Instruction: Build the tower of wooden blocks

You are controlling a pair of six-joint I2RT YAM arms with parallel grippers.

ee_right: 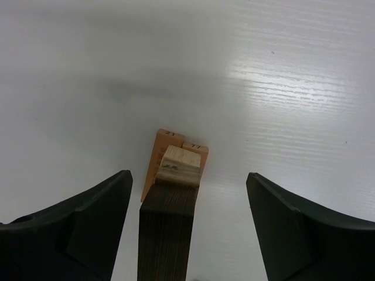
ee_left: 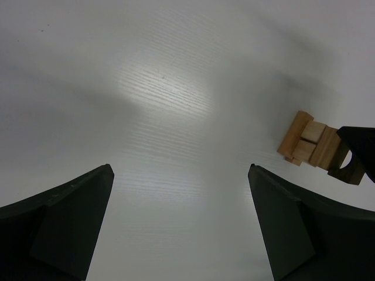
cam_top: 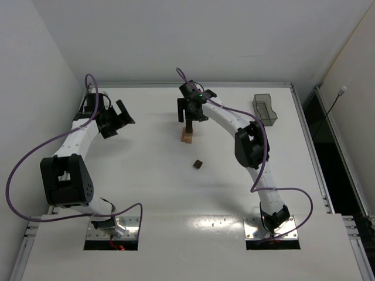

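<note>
Fingers (ee_right: pixel 88 222) of your right gripper (cam_top: pixel 188 114) are spread either side of the wood block tower (cam_top: pixel 187 137), not touching, near the middle of the table (cam_top: pixel 146 193). Your left gripper (ee_left: pixel 181 170) gapes wide, well apart.

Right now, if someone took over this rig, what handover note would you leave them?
Left end effector: open, empty, off to the tower's left.
Right end effector: open, its fingers either side of the wood block tower with gaps on both sides.
Tower: stands free on the table, tan blocks below, dark brown on top.
Done: the stack so far.
Left: one loose dark cube lies nearer the arm bases and probably goes on next. Dark tray sits far right; I cannot tell its contents.
</note>
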